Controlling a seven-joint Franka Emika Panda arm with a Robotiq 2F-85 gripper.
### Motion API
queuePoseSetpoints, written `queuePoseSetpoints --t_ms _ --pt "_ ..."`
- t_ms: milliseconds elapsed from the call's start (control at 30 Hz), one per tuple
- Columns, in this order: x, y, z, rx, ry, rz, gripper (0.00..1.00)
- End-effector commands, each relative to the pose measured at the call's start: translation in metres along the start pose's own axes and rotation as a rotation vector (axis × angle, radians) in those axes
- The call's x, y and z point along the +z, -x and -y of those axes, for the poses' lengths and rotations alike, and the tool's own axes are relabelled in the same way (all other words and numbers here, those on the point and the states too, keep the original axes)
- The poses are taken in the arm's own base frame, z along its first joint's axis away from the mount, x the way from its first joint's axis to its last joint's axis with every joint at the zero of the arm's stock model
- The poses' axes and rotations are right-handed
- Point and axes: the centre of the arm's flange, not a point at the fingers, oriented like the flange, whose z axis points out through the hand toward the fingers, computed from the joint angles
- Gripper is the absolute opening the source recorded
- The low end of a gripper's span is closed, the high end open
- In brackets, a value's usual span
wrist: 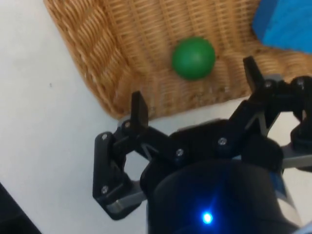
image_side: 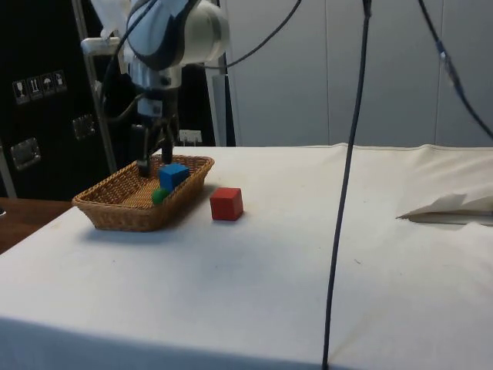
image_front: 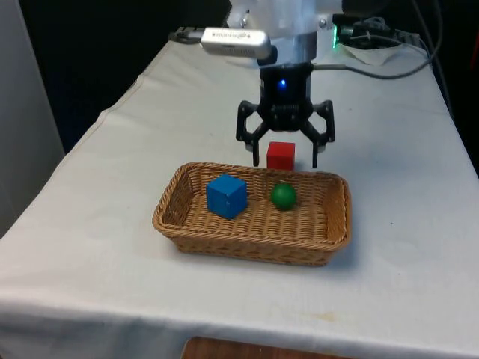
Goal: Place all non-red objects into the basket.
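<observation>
Two non-red things, a blue cube (image_front: pixel 226 196) and green ball (image_front: pixel 283 196), lie in the wicker basket (image_front: pixel 183 224); our gripper (image_front: pixel 283 159) hangs spread and empty, seemingly above the far rim, near the red cube (image_front: pixel 281 155).

A black cable (image_side: pixel 344 193) hangs before the white-clothed table (image_side: pixel 308 254).

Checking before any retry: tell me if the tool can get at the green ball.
Probably yes. The tool is open above the basket; the green ball lies uncovered, apart from the blue cube.
</observation>
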Motion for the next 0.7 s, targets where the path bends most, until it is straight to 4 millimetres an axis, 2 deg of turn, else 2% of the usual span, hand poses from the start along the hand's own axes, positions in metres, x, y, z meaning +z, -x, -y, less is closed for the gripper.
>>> queuePoseSetpoints --t_ms 0,100,400,433,533,667 --pt "-0.006 0.004 -0.002 -0.001 0.002 -0.001 1.00" --pt "-0.011 0.007 -0.003 0.001 -0.007 -0.001 1.00" --pt "-0.051 0.038 -0.012 -0.002 -0.021 -0.003 1.00" --pt "-0.043 0.032 -0.010 0.000 -0.025 -0.003 1.00" --pt "-0.061 0.046 -0.015 -0.004 -0.026 -0.004 1.00" --pt "-0.074 0.058 -0.017 -0.004 -0.032 -0.005 1.00"
